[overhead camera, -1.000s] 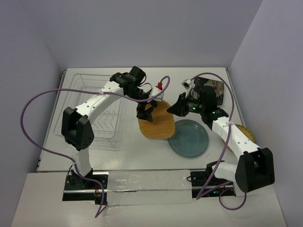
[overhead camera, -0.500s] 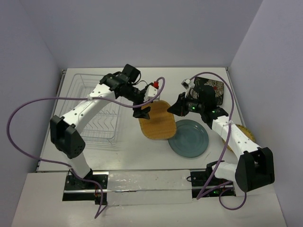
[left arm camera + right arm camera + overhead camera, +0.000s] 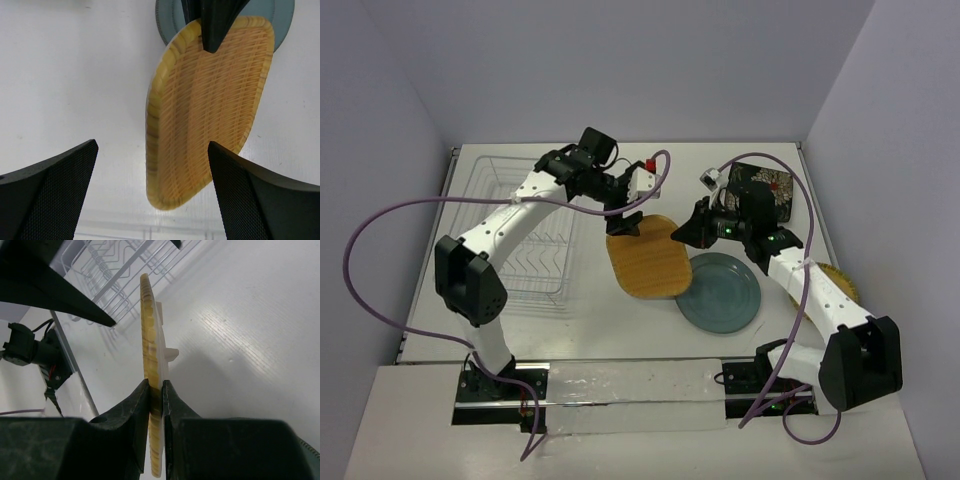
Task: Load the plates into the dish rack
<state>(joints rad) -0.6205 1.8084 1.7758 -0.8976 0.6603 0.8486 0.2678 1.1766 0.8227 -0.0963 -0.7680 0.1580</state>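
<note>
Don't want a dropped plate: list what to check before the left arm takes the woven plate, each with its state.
1. Grip of right end effector on woven plate rim: ok.
2. Jaws of left end effector open: ok.
3. It sits astride the plate's edge: not ok; its camera sees the flat face.
4. Woven plate lifted off teal plate: cannot tell.
5. Slots in rack free: ok where visible.

A tan woven plate (image 3: 645, 262), a plain teal-grey plate (image 3: 725, 300), a black floral plate (image 3: 778, 190), a white wire rack (image 3: 535, 270).
</note>
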